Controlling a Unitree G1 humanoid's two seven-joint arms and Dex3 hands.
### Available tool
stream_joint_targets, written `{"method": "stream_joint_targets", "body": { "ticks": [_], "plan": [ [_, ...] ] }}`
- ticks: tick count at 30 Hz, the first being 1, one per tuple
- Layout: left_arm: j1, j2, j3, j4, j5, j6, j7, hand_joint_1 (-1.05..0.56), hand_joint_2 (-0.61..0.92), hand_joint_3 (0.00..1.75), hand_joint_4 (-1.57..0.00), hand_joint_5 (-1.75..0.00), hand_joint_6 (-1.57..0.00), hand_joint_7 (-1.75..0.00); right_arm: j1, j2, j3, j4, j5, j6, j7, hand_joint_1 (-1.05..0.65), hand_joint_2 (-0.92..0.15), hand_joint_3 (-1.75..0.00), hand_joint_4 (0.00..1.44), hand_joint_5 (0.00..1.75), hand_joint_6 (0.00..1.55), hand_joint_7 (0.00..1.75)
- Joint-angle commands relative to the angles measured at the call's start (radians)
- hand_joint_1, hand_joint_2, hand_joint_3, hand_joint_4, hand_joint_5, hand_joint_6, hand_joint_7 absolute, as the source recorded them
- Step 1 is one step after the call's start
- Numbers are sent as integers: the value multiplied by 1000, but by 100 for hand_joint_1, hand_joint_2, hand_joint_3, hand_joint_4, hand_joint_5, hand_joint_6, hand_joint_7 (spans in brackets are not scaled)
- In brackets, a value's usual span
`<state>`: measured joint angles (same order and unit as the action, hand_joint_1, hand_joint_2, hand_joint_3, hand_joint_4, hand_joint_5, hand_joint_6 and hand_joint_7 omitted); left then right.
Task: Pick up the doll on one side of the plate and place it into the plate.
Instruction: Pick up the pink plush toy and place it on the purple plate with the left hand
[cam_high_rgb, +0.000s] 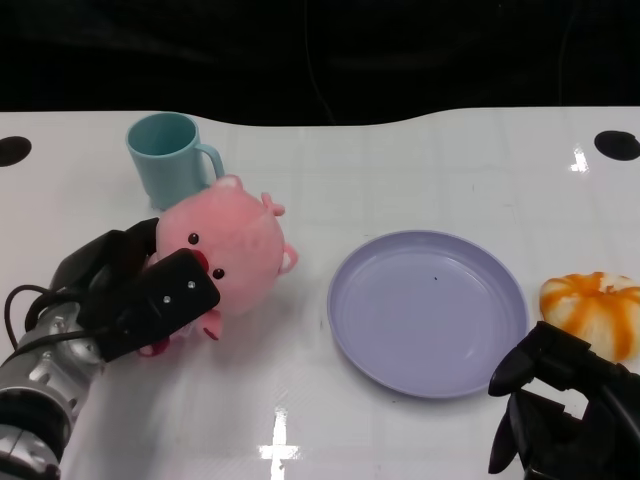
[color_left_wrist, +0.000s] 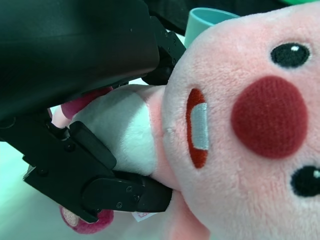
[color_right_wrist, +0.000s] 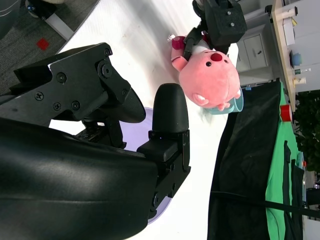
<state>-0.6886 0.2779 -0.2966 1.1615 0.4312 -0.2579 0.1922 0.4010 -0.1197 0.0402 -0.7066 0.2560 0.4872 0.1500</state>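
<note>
While gripping the soft pink plush pig doll (cam_high_rgb: 225, 245) left of the round lavender plastic plate (cam_high_rgb: 428, 312), keep left hand (cam_high_rgb: 135, 290) fingers firm around its body. Lift clear, then carry over the plate. Leave right hand (cam_high_rgb: 560, 410), empty and loosely spread, beside the plate.

Lab: green cloth (color_right_wrist: 287, 165), cabinets (color_right_wrist: 255, 50).

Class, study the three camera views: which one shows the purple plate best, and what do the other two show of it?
The head view shows the plate best: its whole round rim and bare inside are visible, between the pink doll and the orange object. The right wrist view shows only slivers of plate behind the right hand. The left wrist view shows none of it.
</note>
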Motion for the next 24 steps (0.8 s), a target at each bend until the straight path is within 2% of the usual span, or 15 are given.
{"method": "stream_joint_targets", "body": {
  "ticks": [1, 7, 11, 17, 24],
  "plan": [
    [16, 29, -2, -60, 3, -20, -44, -18, 56, 108, -93, -175, -75, -175, -1, 0, -1, 3, 2, -8, -4, -12, -67, -124, 67, 175, 47, 172],
    [24, 42, 6, -199, -1, -6, -94, -16, 54, 110, -93, -175, -76, -175, 1, -4, -2, -8, 11, 4, -1, -12, -68, -122, 65, 175, 46, 171],
    [30, 30, 21, -290, -17, 12, -127, -17, 51, 119, -95, -175, -78, -175, 2, -8, -6, 3, 11, -15, 10, -10, -67, -123, 65, 175, 47, 171],
    [17, -9, 2, -384, 8, 56, -148, -15, 53, 110, -94, -175, -77, -175, 3, -9, -6, 3, -5, -15, 4, -11, -67, -123, 66, 175, 47, 171],
    [-12, -80, -22, -431, 23, 106, -164, -17, 47, 118, -95, -175, -79, -175, 6, -6, -6, 0, 4, -10, 12, -11, -68, -124, 66, 175, 46, 171]
  ]
}}
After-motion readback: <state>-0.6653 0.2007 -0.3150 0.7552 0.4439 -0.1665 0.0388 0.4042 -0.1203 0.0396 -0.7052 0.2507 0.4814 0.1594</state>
